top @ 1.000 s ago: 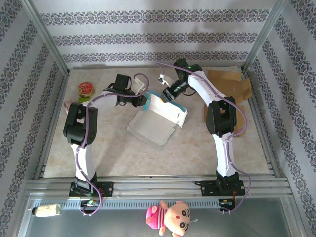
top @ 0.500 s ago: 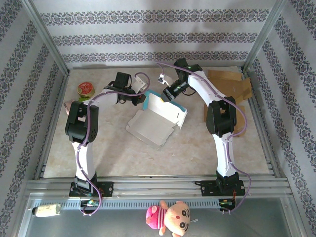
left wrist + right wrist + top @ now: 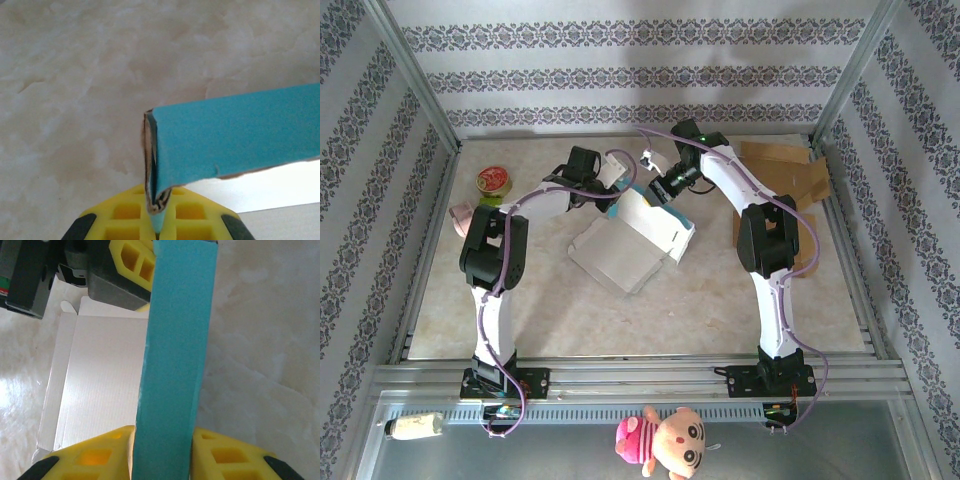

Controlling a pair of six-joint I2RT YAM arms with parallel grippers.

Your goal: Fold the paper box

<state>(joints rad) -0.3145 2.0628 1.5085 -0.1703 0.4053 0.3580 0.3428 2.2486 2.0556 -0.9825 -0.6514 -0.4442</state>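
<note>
The paper box [image 3: 630, 245], white inside and teal outside, lies partly folded at mid-table with its far wall raised. My left gripper [image 3: 614, 200] is at that wall's left end. In the left wrist view its yellow fingers [image 3: 125, 220] are pinched tight on the folded teal corner [image 3: 159, 200] of the paper box [image 3: 235, 140]. My right gripper [image 3: 667, 188] holds the same wall from the far side. In the right wrist view its yellow fingers [image 3: 95, 455] press both faces of the teal wall [image 3: 175, 365], with the white floor [image 3: 100, 380] to the left.
A round green and red tin [image 3: 494, 181] sits at the back left, with a pink object [image 3: 460, 214] nearer. Brown cardboard [image 3: 782, 170] lies at the back right. Metal rails frame the table, and a plush doll [image 3: 665, 440] lies in front of the arm bases.
My left gripper has moved right to the box's raised wall and shut on its corner. The box has shifted a little to the left. The right gripper has kept its hold.
</note>
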